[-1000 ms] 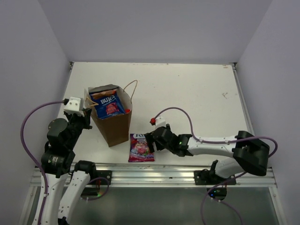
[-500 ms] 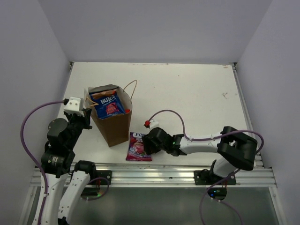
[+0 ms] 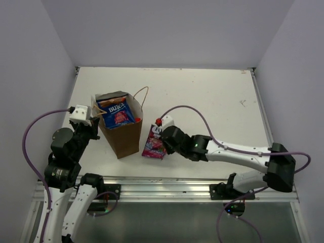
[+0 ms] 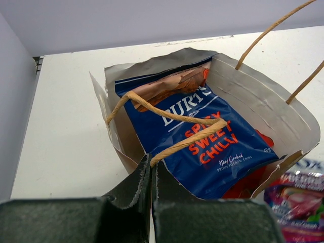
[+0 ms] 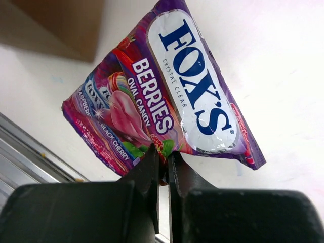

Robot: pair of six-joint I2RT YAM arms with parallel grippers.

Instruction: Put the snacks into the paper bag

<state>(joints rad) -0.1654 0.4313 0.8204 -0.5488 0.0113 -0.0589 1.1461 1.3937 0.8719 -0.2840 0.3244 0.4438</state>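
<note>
The one Fox's Berries packet is tilting up mid-frame, the right gripper pinching its lower edge; overhead it is sitting just right of the single paper bag. Only the left wrist view is showing the left gripper clamping the paper bag's rim, with a Burts bag inside

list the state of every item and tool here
paper bag, upright, mouth open
Burts bag, inside the paper bag
Fox's bag, tilted up beside the paper bag, outside it
left tool, shut on the paper bag
right tool, shut on the Fox's bag's edge
</note>
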